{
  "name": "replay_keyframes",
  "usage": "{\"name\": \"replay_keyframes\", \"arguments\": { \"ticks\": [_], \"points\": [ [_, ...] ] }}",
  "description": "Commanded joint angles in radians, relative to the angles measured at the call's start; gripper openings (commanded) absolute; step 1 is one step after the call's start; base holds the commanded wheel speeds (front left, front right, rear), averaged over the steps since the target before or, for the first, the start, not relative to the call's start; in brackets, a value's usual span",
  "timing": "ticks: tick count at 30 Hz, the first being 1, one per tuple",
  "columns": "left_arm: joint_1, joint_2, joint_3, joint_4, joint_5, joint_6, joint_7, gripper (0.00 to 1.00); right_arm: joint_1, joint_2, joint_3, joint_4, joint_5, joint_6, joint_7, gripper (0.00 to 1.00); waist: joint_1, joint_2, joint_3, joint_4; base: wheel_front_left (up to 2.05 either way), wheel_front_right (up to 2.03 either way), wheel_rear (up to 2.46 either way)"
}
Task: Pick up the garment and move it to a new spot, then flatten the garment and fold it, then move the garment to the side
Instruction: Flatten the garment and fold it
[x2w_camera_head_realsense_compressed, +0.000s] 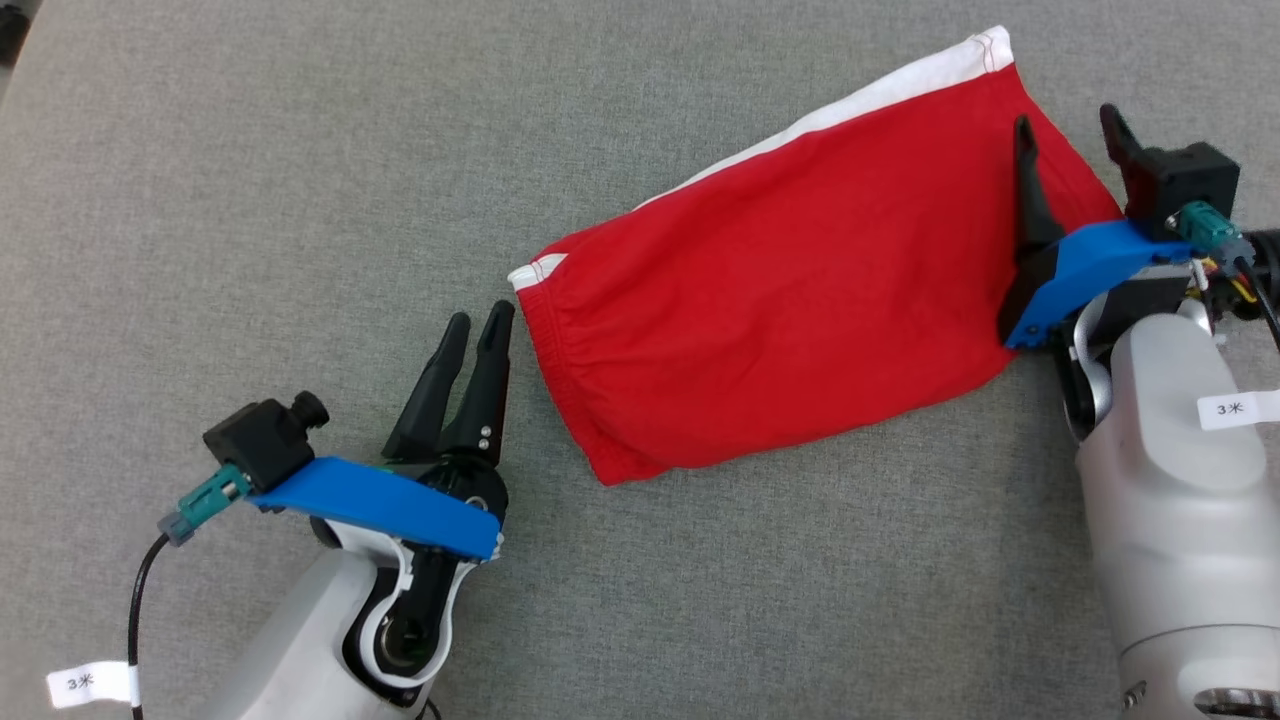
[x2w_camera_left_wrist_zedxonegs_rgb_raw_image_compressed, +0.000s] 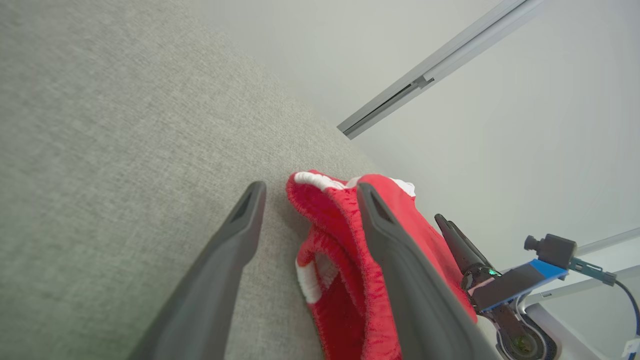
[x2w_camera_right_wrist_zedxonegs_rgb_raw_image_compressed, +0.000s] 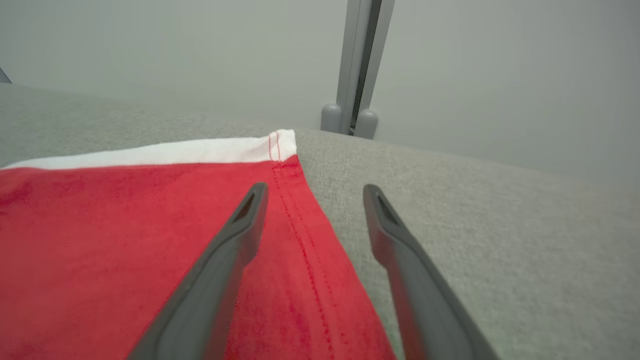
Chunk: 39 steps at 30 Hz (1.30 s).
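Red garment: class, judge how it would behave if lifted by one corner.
Probably floppy: the garment lies flat, puckered at its gathered edge. Likely light, since the cloth looks thin. It probably won't roll or slide on the woven surface.

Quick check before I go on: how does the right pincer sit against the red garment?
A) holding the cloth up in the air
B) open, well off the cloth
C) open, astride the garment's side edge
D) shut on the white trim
C: in the right wrist view the right pincer stands open, one finger over the red garment and the other over the grey surface, with the cloth lying flat.
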Motion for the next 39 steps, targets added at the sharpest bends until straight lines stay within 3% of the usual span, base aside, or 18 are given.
{"name": "replay_keyframes", "arguments": {
  "ticks": [1, 7, 8, 9, 10, 18, 24, 34, 39],
  "points": [
    [0.029, 0.015, 0.021, 0.020, 0.027, 0.004, -0.002, 1.00, 0.027, -0.003, -0.006, 0.020, 0.002, 0.000, 0.016, 1.00, 0.0000, 0.0000, -0.010, -0.004, 0.00, 0.00, 0.00],
    [0.064, 0.001, 0.083, 0.031, 0.108, 0.003, -0.002, 1.00, 0.098, -0.002, 0.000, 0.148, 0.052, 0.000, 0.148, 1.00, 0.0000, 0.0000, -0.044, -0.009, 0.00, 0.00, 0.00],
    [0.068, -0.002, 0.091, 0.034, 0.123, 0.003, -0.002, 1.00, 0.105, -0.001, 0.008, 0.171, 0.067, 0.000, 0.165, 0.93, 0.0000, 0.0000, -0.051, -0.011, 0.00, 0.00, 0.00],
    [0.071, -0.006, 0.101, 0.036, 0.134, 0.003, -0.002, 1.00, 0.110, 0.000, 0.018, 0.186, 0.080, 0.000, 0.172, 0.25, 0.0000, 0.0000, -0.058, -0.012, 0.00, 0.00, 0.00],
    [0.077, -0.007, 0.113, 0.042, 0.148, 0.003, -0.002, 1.00, 0.114, 0.001, 0.027, 0.195, 0.091, 0.000, 0.172, 0.00, 0.0000, 0.0000, -0.066, -0.015, 0.00, 0.00, 0.00],
    [0.160, -0.030, 0.196, 0.095, 0.329, 0.003, -0.002, 1.00, 0.180, -0.005, -0.019, 0.196, 0.204, -0.001, 0.026, 0.00, 0.0000, 0.0000, -0.190, -0.049, 0.00, 0.00, 0.00],
    [0.250, -0.054, 0.252, 0.113, 0.461, 0.003, -0.002, 1.00, 0.302, -0.004, 0.006, 0.181, 0.321, 0.000, -0.008, 0.00, 0.0000, 0.0000, -0.288, -0.080, 0.00, 0.00, 0.00],
    [0.369, -0.093, 0.279, 0.118, 0.547, 0.003, -0.002, 1.00, 0.524, -0.004, 0.034, 0.044, 0.439, 0.000, -0.012, 0.00, 0.0000, 0.0000, -0.377, -0.098, 0.00, 0.00, 0.00],
    [0.384, -0.102, 0.270, 0.122, 0.556, 0.003, -0.002, 1.00, 0.552, -0.004, 0.036, 0.001, 0.427, 0.000, -0.012, 0.00, 0.0000, 0.0000, -0.382, -0.088, 0.00, 0.00, 0.00]
  ]
}}
